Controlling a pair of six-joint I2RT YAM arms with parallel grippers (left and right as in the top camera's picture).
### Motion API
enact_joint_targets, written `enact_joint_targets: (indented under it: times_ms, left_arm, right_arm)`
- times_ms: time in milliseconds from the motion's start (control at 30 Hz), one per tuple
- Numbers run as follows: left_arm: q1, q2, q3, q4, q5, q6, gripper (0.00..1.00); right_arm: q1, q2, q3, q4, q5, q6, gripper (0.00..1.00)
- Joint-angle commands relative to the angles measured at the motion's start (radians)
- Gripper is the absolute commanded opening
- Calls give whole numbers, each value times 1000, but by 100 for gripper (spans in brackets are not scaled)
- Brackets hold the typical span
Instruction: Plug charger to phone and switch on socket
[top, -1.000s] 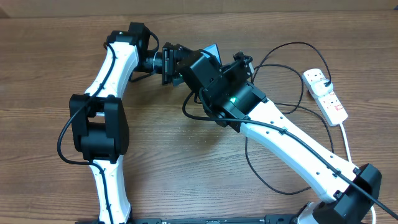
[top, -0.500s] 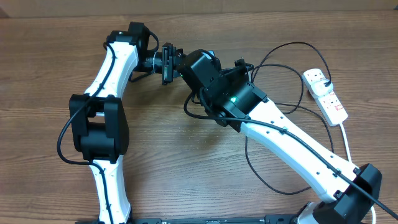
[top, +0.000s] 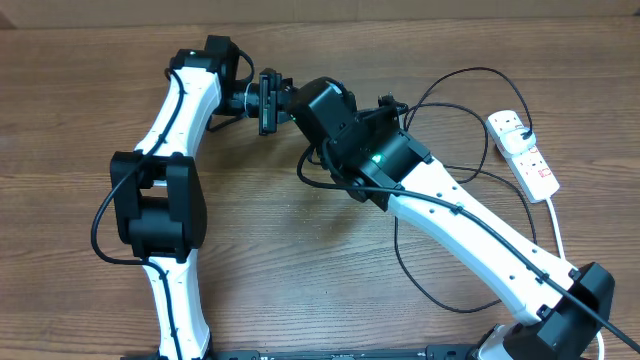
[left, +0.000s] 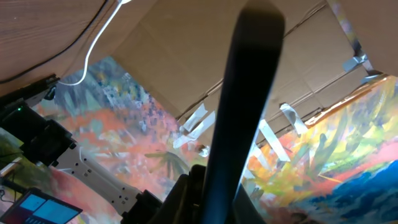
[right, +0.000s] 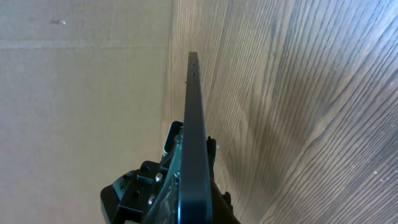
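Note:
The phone (right: 194, 137) shows edge-on as a slim dark slab standing up off the wooden table; from overhead it is hidden between the two grippers. My right gripper (top: 322, 100) is shut on its near end. My left gripper (top: 272, 100) grips it from the other side; in the left wrist view the phone (left: 242, 106) rises as a dark bar from between the jaws (left: 208, 202). The charger cable (top: 452, 88) loops across the table to a black plug (top: 526, 135) in the white socket (top: 532, 165). Its connector tip is not visible.
The socket's thick white cord (top: 556, 230) runs toward the front right edge. Black cable loops (top: 420, 275) lie under and beside the right arm. A cardboard wall (right: 81, 93) stands along the table's far edge, close behind the grippers.
The right gripper has turned and shifted slightly left. The phone's blue face, visible from overhead a second ago, is now hidden. The left gripper has barely moved.

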Motion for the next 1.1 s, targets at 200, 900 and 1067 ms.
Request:
enact_joint_targets:
  times_ms: [200, 900, 1067]
  left_arm:
    - [-3, 8, 20, -5, 14, -22, 4]
    - [-2, 8, 20, 82, -254, 130, 4]
    - [-6, -1, 26, 84, -253, 336, 4]
  right_arm:
    - [6, -42, 40, 23, -37, -28, 23]
    - [-124, -162, 40, 14, 27, -736, 77]
    - [-253, -192, 40, -107, 27, -994, 100]
